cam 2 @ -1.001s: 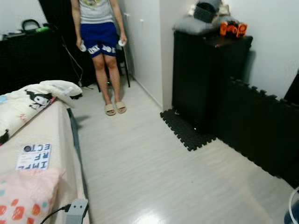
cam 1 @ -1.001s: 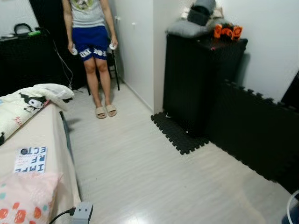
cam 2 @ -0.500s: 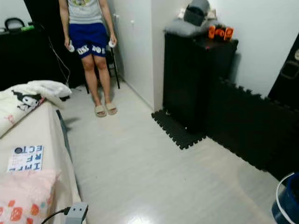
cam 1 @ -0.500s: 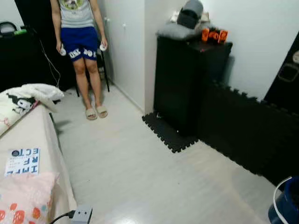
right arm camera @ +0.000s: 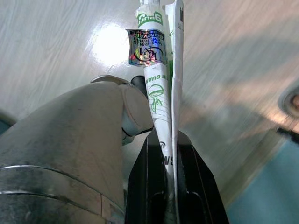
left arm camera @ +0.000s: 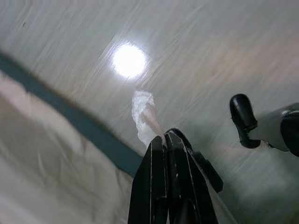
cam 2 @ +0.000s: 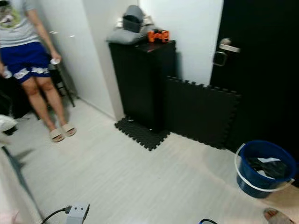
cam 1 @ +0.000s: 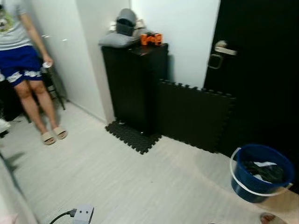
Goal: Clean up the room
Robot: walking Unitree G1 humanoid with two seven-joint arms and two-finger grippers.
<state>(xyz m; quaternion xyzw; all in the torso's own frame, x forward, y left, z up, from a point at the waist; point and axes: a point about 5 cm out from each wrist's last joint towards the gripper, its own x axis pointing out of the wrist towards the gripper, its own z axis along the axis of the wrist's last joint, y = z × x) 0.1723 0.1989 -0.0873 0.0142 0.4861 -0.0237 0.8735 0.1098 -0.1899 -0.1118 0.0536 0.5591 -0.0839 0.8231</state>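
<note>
In the right wrist view my right gripper is shut on a flattened white paper package with green print and a shiny sticker, which sticks out past the fingertips above the pale floor. In the left wrist view my left gripper is shut on a crumpled white tissue that hangs over the floor beside the bed edge. A blue bucket with a white handle stands on the floor at the right by the black door, with dark cloth and a white scrap inside.
A person in blue shorts stands at the far left. A black cabinet with clutter on top, a black foam mat leaning on the wall and a floor mat piece line the back. The grey piece with a cable is part of my own arm; a slipper sits bottom right.
The camera has swung to the right: the bed has slid out on the left, and the black door and the whole blue bucket have come into view.
</note>
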